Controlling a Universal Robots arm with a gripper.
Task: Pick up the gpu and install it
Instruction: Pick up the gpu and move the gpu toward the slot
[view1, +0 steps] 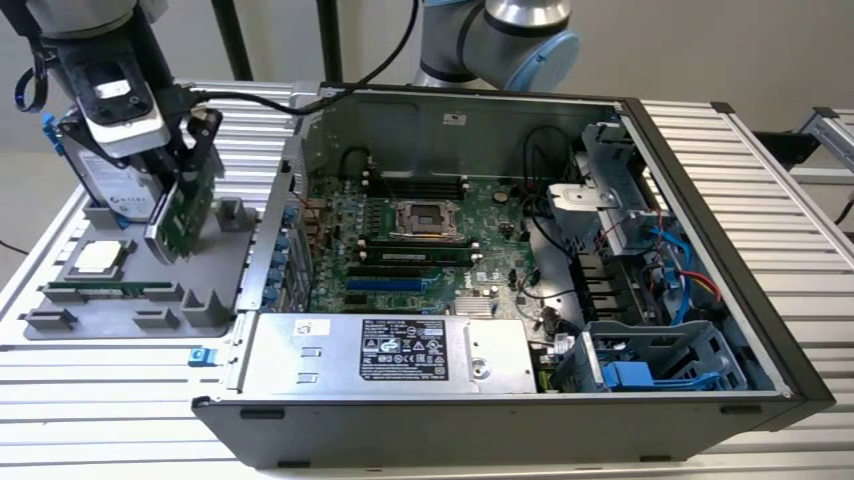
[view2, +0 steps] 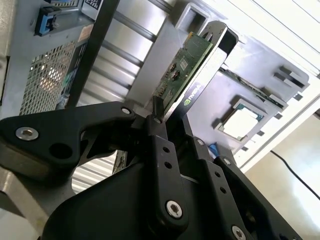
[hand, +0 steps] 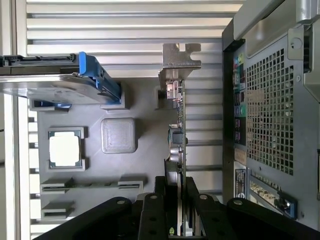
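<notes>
A: Holding the gpu (view1: 180, 212), are we?
B: Yes, our gripper (hand: 176, 182) pinches it on edge at the grey tray (view1: 100, 312), beside the open case (view1: 747, 250). Whether it is clear of the tray, we cannot tell. Nothing is installed yet.
A: And around us?
B: Ribbed metal table (view1: 120, 400), pale wall (view1: 694, 50) behind.
</notes>
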